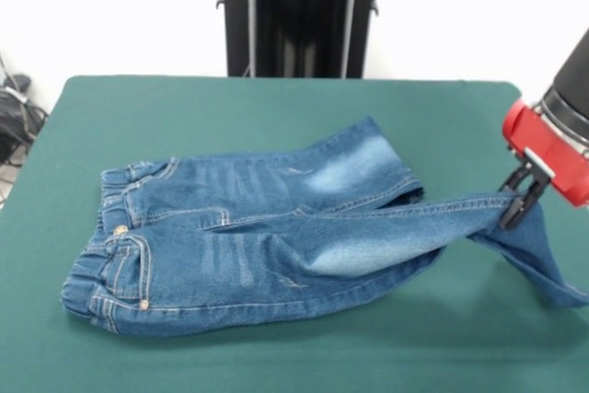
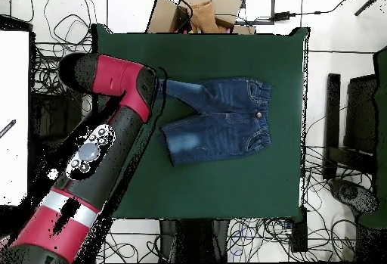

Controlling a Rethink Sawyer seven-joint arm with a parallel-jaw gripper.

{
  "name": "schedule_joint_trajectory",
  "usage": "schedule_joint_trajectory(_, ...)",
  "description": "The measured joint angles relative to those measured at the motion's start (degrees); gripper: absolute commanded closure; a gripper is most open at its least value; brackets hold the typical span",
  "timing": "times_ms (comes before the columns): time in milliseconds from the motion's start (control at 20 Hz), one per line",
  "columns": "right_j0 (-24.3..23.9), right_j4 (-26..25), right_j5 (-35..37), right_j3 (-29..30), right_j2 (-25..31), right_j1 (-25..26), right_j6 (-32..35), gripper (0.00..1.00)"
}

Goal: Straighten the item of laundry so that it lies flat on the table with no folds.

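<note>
The small blue denim jeans (image 1: 258, 246) lie on the dark green table (image 1: 276, 108), with the gathered waistband at the left and both legs running right. The far leg is folded under itself at about the knee and has a pale faded patch. My gripper (image 1: 512, 215) is at the table's right side, shut on the near leg close to its cuff. It holds that part a little above the cloth, and the cuff end droops back down to the table. In the overhead view the jeans (image 2: 223, 117) have the waistband at the right. The red arm (image 2: 121, 87) covers the gripper and the leg's end.
The black pedestal (image 1: 299, 11) stands behind the table's far edge. Cables (image 1: 18, 112) lie off the left side. In the overhead view a cardboard box (image 2: 200, 11) sits past the top edge, and black furniture (image 2: 355, 125) stands at the right.
</note>
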Motion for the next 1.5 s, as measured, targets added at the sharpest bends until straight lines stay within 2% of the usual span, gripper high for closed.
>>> schedule_joint_trajectory(1500,0.0,-0.5,0.0,-2.2,0.0,0.3,0.0,1.0)
